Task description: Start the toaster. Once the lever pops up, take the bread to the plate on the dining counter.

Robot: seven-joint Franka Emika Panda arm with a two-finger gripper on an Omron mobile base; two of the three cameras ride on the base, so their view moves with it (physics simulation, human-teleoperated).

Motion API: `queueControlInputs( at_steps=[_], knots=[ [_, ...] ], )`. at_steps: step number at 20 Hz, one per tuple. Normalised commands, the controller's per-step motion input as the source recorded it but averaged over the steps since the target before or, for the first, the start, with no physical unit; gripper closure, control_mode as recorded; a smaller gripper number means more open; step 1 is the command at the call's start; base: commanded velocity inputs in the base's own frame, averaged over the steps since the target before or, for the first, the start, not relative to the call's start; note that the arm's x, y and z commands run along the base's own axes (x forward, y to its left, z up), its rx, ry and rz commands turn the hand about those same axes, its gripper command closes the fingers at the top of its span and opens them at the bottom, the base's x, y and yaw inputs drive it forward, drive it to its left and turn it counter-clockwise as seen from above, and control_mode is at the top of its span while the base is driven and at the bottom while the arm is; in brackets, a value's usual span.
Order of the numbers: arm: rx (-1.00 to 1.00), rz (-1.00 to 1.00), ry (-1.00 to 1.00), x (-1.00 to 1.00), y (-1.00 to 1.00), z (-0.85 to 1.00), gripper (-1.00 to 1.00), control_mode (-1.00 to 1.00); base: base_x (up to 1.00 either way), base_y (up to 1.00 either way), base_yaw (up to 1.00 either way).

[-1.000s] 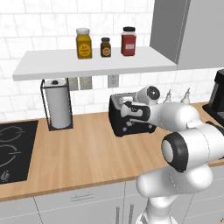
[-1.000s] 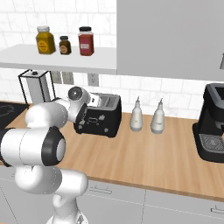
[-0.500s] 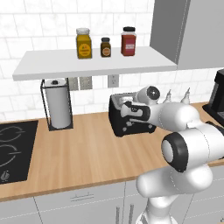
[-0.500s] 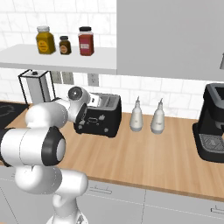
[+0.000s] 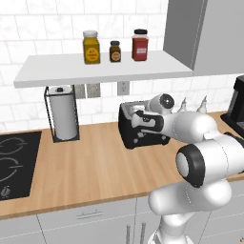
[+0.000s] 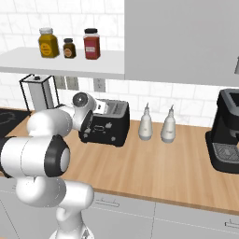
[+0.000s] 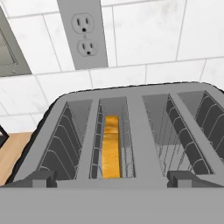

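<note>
From the left base view, the black toaster [image 5: 142, 128] stands on the wood counter [image 5: 95, 167] against the tiled wall, and the white arm [image 5: 190, 128] reaches across from the right so that the hand sits over the toaster's front and top. A paper towel holder [image 5: 62, 116] stands well to the toaster's left, a black cooktop [image 5: 14, 162] lies at the far left, and three jars [image 5: 114, 47] sit on the shelf [image 5: 100, 69] above. From the right base view, the toaster [image 6: 109, 123] shows its control side, with the arm's wrist pressed in near its left end; two white dispenser bottles [image 6: 156, 126] stand just beside it on the right, and a black coffee machine [image 6: 226, 133] stands well apart at the counter's far right. In the hand view, the camera looks down into the toaster's slots [image 7: 109, 140], where the bread [image 7: 111, 146] sits low inside the second slot from the left, edge-on and golden. The gripper [image 7: 111, 180] has its two dark fingertips [image 7: 37, 178] spread wide at the bottom, on either side of that slot, released and holding nothing. A wall outlet [image 7: 85, 35] sits on the tiles behind the toaster.
</note>
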Motion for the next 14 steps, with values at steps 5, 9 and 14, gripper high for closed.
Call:
queueControlInputs(
  at_steps=[5, 9, 14],
  knots=[
    [0.00, 0.00, 0.00, 0.00, 0.00, 0.00, -1.00, -1.00, 0.00, 0.00, 0.00],
    [0.00, 0.00, 0.00, 0.00, 0.00, 0.00, -1.00, -1.00, 0.00, 0.00, 0.00],
    [0.00, 0.00, 0.00, 0.00, 0.00, 0.00, -1.00, -1.00, 0.00, 0.00, 0.00]
  ],
)
